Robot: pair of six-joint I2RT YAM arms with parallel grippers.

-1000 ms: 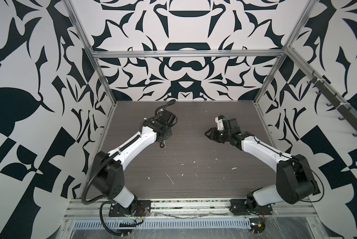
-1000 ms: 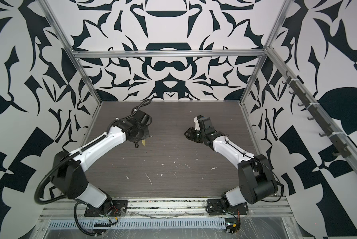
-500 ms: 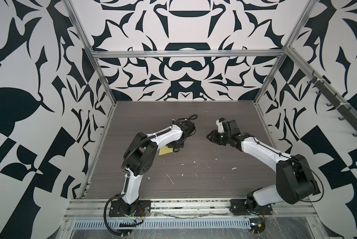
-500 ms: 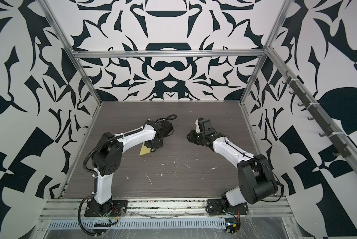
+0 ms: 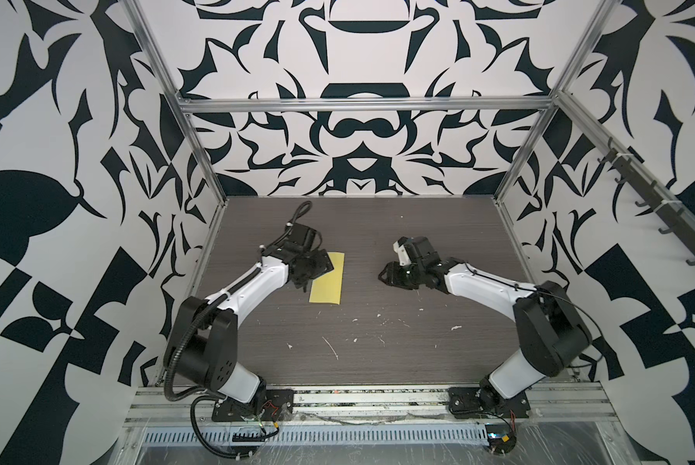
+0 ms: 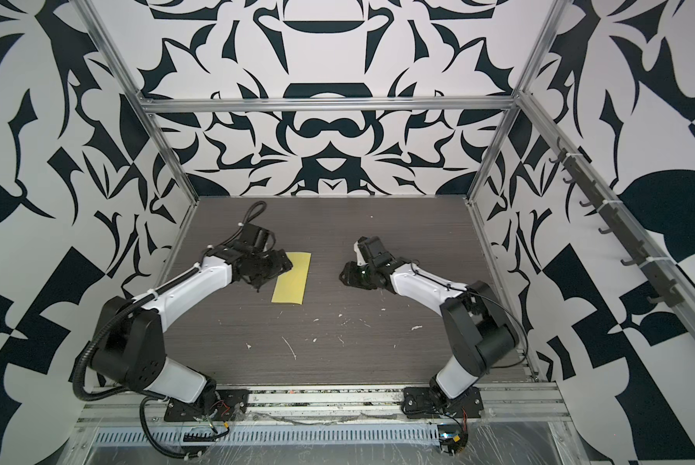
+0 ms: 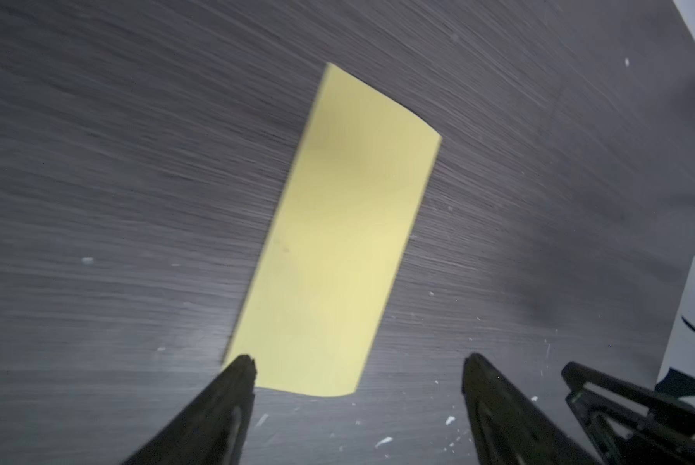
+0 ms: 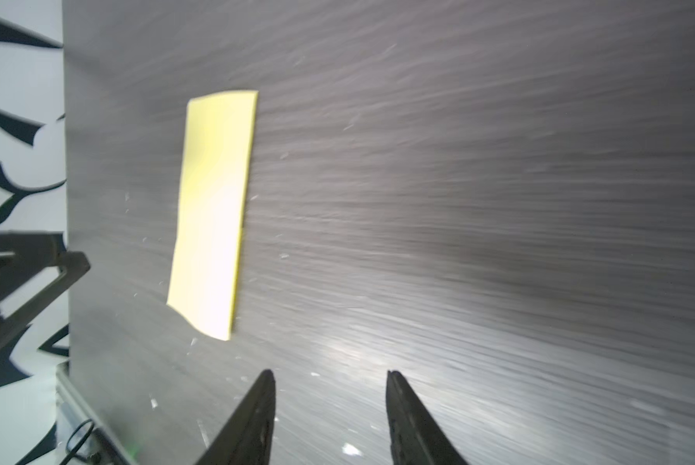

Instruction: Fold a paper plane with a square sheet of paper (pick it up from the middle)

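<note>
Right now, the square sheet of paper [image 5: 327, 277] lies flat on the dark table [image 5: 378, 225], left of centre, and it shows as a narrow yellow rectangle, apparently doubled over once along its length. Your left gripper [image 5: 311, 269] hangs just beside its left long edge with the jaws spread wide and nothing between them; the left wrist view shows the sheet [image 7: 334, 249] ahead of the spread fingers [image 7: 241, 386]. Your right gripper [image 5: 390, 275] sits well apart on the other side, jaws parted and empty. Expect the paper to be very light, thin and limp, likely to skate on the smooth table rather than lift. One short end curls up a little, but the task asks for the middle, so a pinch midway along a long edge looks the safer hold. In both top views the left gripper overlaps the sheet's far left corner, so you cannot tell whether it touches. Both wrist views are smeared by motion, so which long side is the crease and which the open edges is hard to make out.
</note>
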